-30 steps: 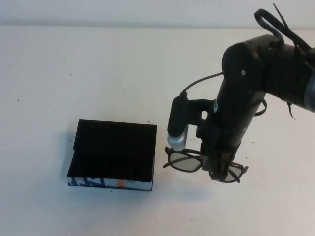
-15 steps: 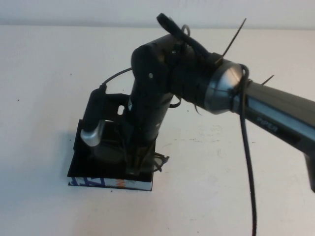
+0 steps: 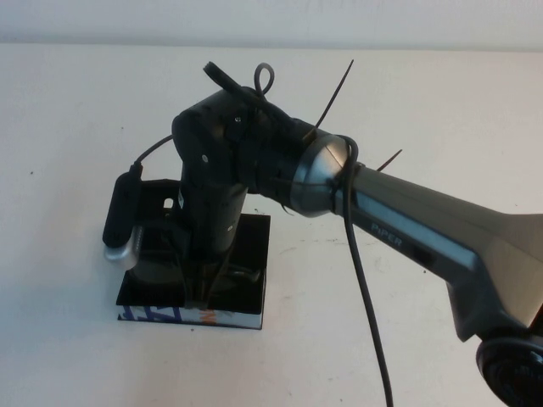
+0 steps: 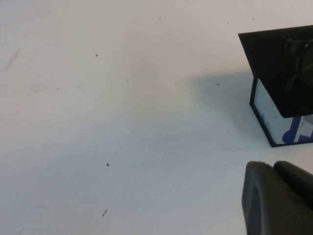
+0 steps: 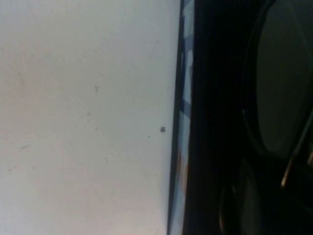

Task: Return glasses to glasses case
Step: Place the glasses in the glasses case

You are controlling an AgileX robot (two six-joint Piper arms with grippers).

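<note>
The glasses case lies flat at the table's left front, matte black on top, with a blue, white and orange printed edge facing me. My right gripper hangs directly over the case, pointing down, shut on the glasses. The arm hides only part of the glasses in the high view. The right wrist view shows one lens and its thin dark rim above the case's black inside, beside the printed edge. My left gripper is shut and empty, low over the bare table, with a corner of the case ahead of it.
The white table carries only small dark specks. The right arm's grey link and its cable stretch from the front right across to the case. A wall edge runs along the table's far side.
The right arm has swung left with the glasses, from the bare table right of the case to a spot directly over the case. The case itself has not shifted.
</note>
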